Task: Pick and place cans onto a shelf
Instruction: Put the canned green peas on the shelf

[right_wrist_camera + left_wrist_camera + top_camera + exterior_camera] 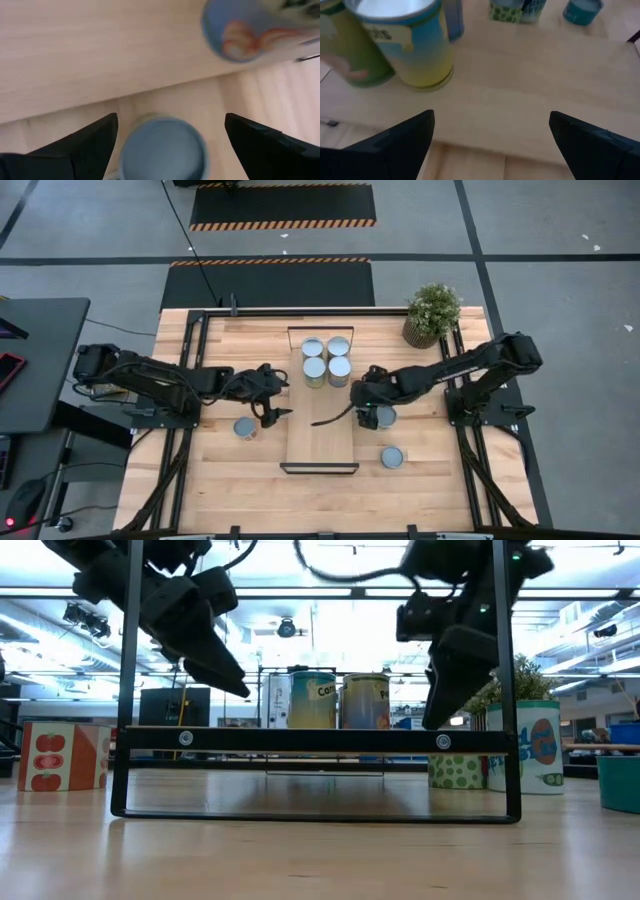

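Right gripper (pixel 167 131), fingers spread, above a can (pixel 164 147) beside the shelf (pixel 320 442); off-centre descent risks tipping it.

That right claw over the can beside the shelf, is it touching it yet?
Apart. In the right wrist view the right gripper is open, its fingers well clear of the can between them.

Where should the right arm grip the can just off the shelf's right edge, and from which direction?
The can stands upright, round top up. Grip its curved side wall just under the rim, coming straight down. The right gripper hangs above it, jaws open wider than the can. The shelf edge sits close beside it.
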Controlling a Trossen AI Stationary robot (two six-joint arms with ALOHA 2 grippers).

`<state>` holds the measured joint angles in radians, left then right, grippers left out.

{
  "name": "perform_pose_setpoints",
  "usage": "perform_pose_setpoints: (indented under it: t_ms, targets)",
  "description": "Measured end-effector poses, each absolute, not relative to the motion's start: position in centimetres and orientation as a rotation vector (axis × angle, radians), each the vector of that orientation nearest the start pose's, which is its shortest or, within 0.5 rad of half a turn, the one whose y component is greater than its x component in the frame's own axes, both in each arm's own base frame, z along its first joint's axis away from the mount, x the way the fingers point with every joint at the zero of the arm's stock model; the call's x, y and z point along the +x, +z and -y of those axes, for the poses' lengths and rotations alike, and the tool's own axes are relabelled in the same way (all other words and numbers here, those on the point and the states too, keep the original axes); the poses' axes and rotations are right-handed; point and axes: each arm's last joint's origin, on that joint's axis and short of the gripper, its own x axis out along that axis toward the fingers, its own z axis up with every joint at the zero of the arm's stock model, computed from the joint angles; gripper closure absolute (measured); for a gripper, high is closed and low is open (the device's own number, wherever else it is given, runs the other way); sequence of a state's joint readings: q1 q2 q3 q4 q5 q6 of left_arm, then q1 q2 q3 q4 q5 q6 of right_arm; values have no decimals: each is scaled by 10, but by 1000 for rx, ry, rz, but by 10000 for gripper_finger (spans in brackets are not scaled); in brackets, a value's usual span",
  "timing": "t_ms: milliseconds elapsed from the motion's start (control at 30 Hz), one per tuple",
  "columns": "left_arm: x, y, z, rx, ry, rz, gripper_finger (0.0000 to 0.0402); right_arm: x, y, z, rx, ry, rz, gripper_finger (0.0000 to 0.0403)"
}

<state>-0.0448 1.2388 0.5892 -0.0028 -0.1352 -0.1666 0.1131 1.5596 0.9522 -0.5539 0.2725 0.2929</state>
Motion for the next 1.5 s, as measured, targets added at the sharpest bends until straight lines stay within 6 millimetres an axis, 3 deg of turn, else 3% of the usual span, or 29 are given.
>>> perform_pose_setpoints:
  t_ms: [167,433,767,933,1033,1300,1500]
  targets:
    - [232,196,9,-102,134,-700,2,301,182,-19,95,-262,-1211,28]
    - [220,199,10,-119,132,-752,2,302,159,-14,131,-297,-1351,31]
    - [220,200,10,-120,131,-743,2,301,158,-11,148,-299,-1370,111]
    - [220,200,10,-119,132,-745,2,300,160,-12,143,-296,-1370,111]
    - [220,200,10,-117,133,-749,2,301,169,-14,138,-290,-1361,101]
    - [220,200,9,-120,134,-748,2,301,219,-23,92,-273,-1252,107]
    - [220,200,9,-126,137,-747,2,314,232,-35,54,-196,-1122,96]
